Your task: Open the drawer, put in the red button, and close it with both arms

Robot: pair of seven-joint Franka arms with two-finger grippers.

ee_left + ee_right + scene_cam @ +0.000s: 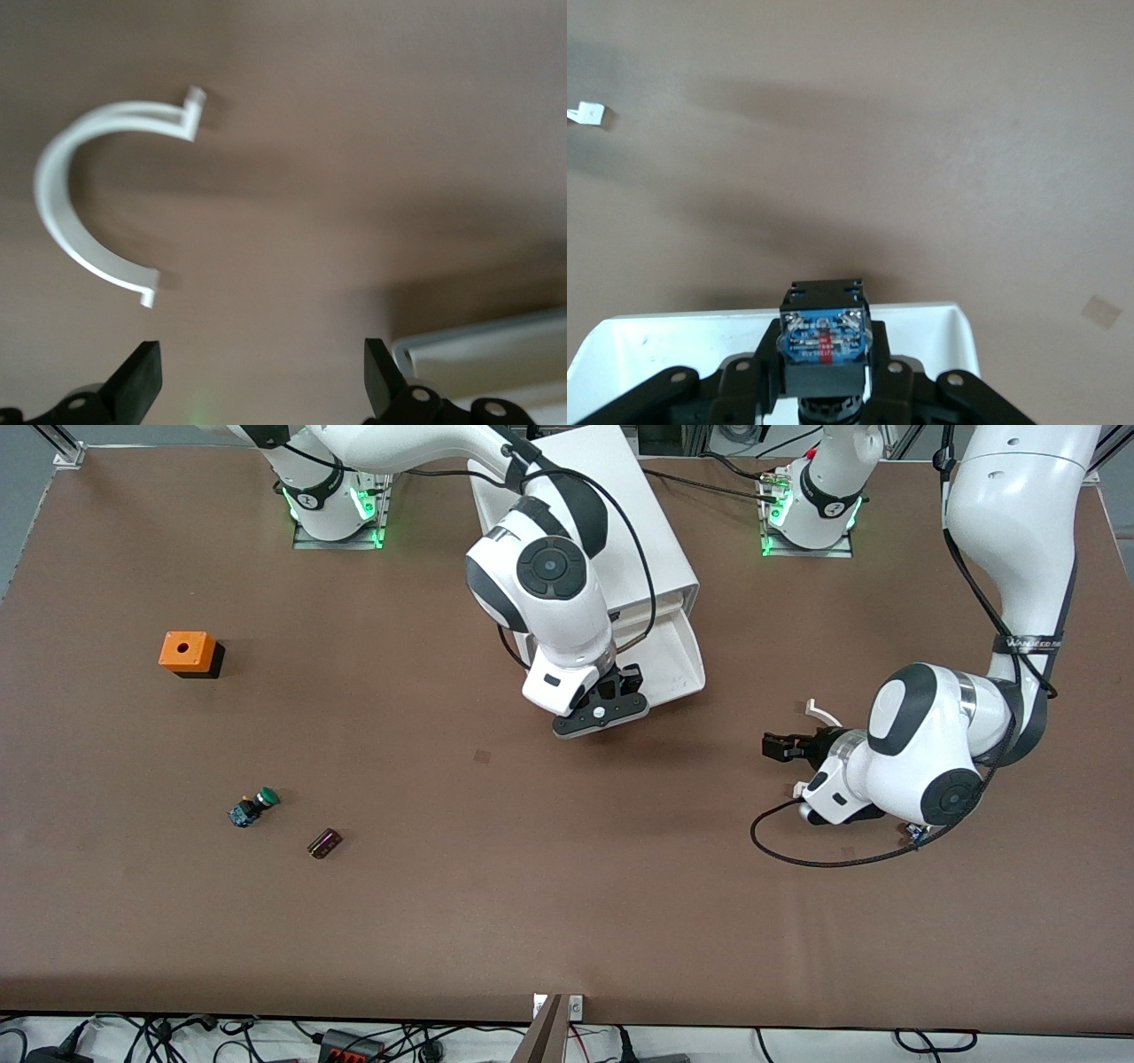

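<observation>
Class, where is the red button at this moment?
The red button is gripped in the right claw, held just over the front rim of the open drawer, as the right wrist view shows.

White lettering on black strap round left arm [1026, 643]: partly legible, reads roughly "WANGEED". Tiny print on blue terminal face of red button [824, 337]: unreadable. No other legible marks.
</observation>
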